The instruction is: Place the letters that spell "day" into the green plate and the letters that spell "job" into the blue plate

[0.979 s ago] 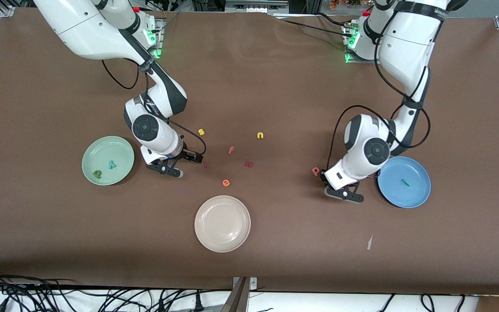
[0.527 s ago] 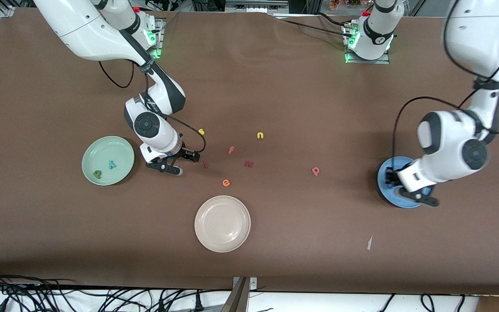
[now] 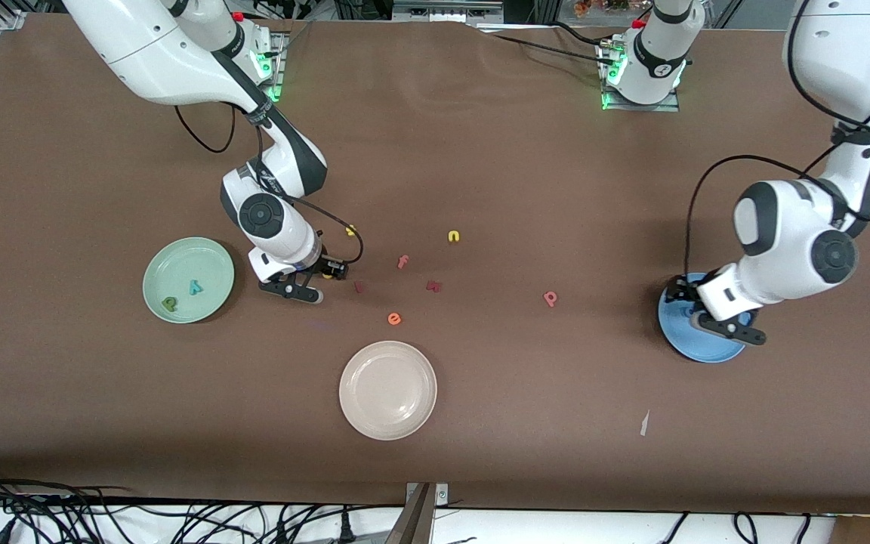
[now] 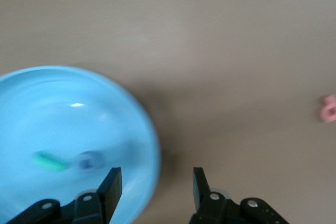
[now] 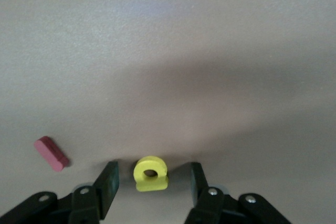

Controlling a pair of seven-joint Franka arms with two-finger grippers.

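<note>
Front view, brown table (image 3: 480,151), cables along edge, left pincer (image 4: 156,190) released, right pincer (image 5: 152,184) released.

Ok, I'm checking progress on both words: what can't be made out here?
- Blue plate: front view, the left hand covers its contents; left wrist view blurs the teal piece and bluish piece beyond reading.
- Yellow letter: front view, the right hand hides most of it; which letter is unclear.
- Two dark red pieces: front view, too small to read.
</note>
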